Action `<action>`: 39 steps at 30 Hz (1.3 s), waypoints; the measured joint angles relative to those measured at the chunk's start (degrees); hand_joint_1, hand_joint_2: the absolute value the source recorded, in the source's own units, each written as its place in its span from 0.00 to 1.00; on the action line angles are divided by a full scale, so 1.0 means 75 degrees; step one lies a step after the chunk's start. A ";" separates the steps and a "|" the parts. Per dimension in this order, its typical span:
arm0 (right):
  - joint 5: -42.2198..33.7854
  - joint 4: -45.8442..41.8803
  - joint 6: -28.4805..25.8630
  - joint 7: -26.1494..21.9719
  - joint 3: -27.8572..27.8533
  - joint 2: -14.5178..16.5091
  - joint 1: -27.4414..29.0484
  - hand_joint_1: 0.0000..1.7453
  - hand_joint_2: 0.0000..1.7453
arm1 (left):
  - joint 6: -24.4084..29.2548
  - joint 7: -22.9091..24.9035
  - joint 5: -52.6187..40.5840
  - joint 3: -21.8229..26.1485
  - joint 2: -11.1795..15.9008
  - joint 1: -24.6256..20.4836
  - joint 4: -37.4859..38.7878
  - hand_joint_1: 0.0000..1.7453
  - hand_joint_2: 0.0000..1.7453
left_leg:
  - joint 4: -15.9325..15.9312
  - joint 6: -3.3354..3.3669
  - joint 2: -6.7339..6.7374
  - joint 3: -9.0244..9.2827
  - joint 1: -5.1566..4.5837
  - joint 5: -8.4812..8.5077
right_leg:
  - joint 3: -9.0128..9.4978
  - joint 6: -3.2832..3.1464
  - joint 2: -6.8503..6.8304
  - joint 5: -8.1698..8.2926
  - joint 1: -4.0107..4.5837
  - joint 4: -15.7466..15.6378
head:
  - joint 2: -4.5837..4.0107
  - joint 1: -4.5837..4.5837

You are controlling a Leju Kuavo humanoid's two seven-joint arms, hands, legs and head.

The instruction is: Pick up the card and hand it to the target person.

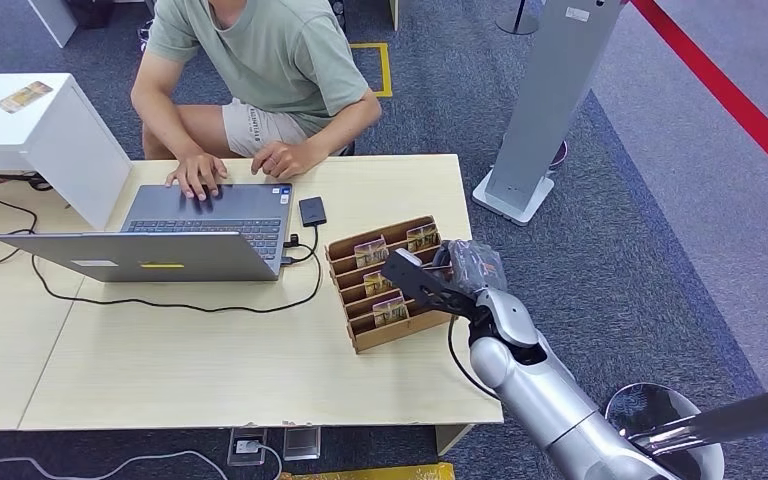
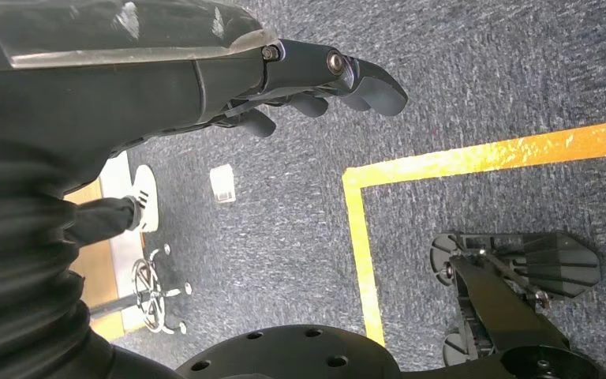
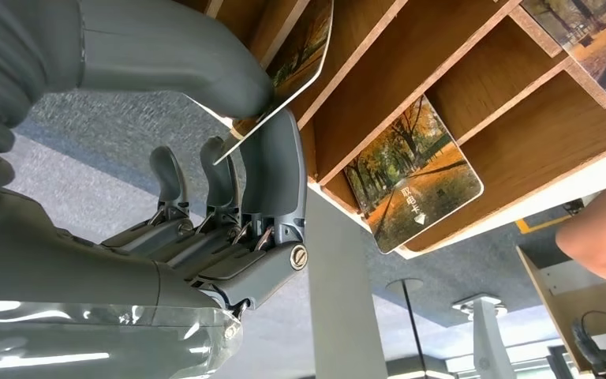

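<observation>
A wooden card rack [image 1: 345, 250] stands on the table's right part, with picture cards [image 1: 370, 252] leaning in its slots. My right hand [image 1: 460, 275] is at the rack's right end. In the right wrist view the right hand [image 3: 229, 181] pinches the corner of one autumn-scene card [image 3: 304, 47] between thumb and a finger; the card still leans inside a slot of the rack [image 3: 458, 87]. Another card [image 3: 414, 185] lies two slots over. My left hand [image 2: 205, 71] hangs over the carpet, fingers loosely extended, holding nothing. A person [image 1: 260, 60] sits across the table.
An open laptop [image 1: 170, 240] with a cable and a small black device [image 1: 312, 211] lie left of the rack; the person's hands rest at its keyboard. A white cabinet [image 1: 30, 120] stands at the left, a grey pedestal stand [image 1: 545, 110] beyond the table's right end.
</observation>
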 joint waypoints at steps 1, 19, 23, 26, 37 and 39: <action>-0.0012 0.0006 -0.0003 -0.0005 0.0000 0.0000 -0.0002 0.75 1.00 | 0.0001 -0.0001 0.0005 0.0000 -0.0002 0.0000 0.0000 0.00 1.00 | 0.0000 0.0000 0.0000 0.0000 0.0000 0.0000 | 0.0000 0.0000 0.0000 0.0000 0.0000 0.0000 | 0.0000 0.0001; -0.0178 0.0000 -0.0889 -0.0714 -0.0031 -0.0002 0.0068 0.87 1.00 | 0.0012 -0.0099 0.0056 0.0007 -0.0011 0.0001 0.0000 0.00 1.00 | 0.0000 0.0000 0.0000 0.0001 0.0000 0.0000 | -0.0001 0.0000 0.0000 0.0000 0.0000 0.0000 | 0.0000 -0.0002; -0.0173 -0.0111 -0.1387 -0.1067 -0.0088 -0.0004 0.0136 0.87 1.00 | 0.0033 -0.0101 0.0055 0.0009 -0.0012 0.0002 0.0000 0.00 1.00 | 0.0000 0.0000 0.0000 0.0001 0.0000 0.0000 | -0.0001 0.0000 0.0000 0.0000 0.0000 0.0000 | -0.0001 -0.0002; -0.0143 -0.0607 -0.2847 -0.2074 -0.0312 -0.0028 0.0424 0.87 1.00 | 0.0103 -0.0103 0.0043 0.0012 -0.0019 0.0004 0.0000 0.00 1.00 | 0.0000 0.0000 0.0000 0.0002 0.0000 0.0000 | -0.0001 0.0000 0.0000 0.0000 0.0000 0.0000 | -0.0001 0.0000; -0.0980 -0.1243 -0.3210 -0.2773 -0.0425 -0.0068 0.0612 0.87 1.00 | 0.0151 -0.0096 -0.0030 0.0012 -0.0025 0.0003 0.0000 0.00 1.00 | 0.0000 0.0000 0.0001 0.0000 0.0000 0.0000 | 0.0001 0.0000 0.0002 0.0000 0.0000 0.0000 | 0.0001 -0.0001; -0.1190 -0.1223 -0.2985 -0.2806 -0.0413 -0.0045 0.0493 0.87 1.00 | 0.0138 -0.0104 -0.0055 0.0012 -0.0025 0.0002 0.0000 0.00 1.00 | 0.0000 0.0000 0.0001 -0.0003 0.0000 0.0000 | 0.0002 0.0000 0.0002 0.0000 0.0000 0.0001 | 0.0001 0.0000</action>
